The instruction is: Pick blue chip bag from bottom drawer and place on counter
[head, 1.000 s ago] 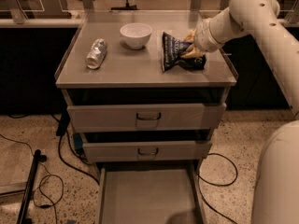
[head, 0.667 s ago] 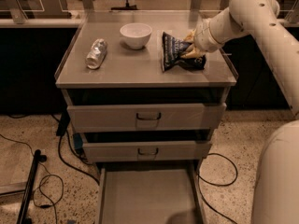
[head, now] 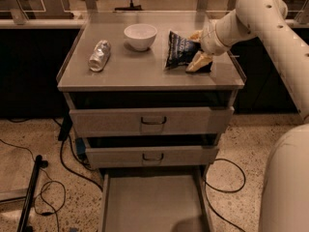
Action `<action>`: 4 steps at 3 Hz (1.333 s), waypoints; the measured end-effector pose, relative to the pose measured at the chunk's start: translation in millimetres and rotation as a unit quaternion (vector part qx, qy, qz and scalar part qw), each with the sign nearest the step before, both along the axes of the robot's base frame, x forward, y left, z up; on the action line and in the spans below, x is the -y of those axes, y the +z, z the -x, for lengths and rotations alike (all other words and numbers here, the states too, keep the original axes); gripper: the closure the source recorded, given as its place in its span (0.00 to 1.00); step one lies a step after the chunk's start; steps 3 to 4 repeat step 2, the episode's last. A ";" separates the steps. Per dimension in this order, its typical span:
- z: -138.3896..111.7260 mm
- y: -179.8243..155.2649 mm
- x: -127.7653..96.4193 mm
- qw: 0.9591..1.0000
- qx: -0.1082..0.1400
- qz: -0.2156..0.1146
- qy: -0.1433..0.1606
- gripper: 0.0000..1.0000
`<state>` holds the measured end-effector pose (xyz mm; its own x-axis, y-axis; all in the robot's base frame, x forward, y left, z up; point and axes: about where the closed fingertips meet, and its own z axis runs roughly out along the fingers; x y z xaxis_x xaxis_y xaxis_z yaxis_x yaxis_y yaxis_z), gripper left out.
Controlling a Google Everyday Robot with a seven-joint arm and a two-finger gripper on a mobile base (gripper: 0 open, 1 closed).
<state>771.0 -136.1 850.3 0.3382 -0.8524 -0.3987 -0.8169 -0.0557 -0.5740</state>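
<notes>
By counter [head: 135, 74] rt edge: gripper [head: 193, 51], chip bag [head: 177, 49]

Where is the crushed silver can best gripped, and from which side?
Across its narrow middle, from above. The can lies on its side on the counter, long axis running roughly front to back, so closing across its width looks safest. The bowl stands apart to its right. The hand is at the right edge of the blue chip bag.

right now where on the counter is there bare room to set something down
Front strip of the counter, and the gap between silver can and white bowl. Crowded at the right: the gripper sits against the blue chip bag.
</notes>
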 end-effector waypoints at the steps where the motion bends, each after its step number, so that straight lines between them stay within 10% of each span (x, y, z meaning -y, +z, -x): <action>1: 0.0 -0.1 -0.1 1.000 0.000 0.000 0.000 0.00; 4: 0.0 -0.1 -0.1 1.000 0.000 0.000 0.000 0.00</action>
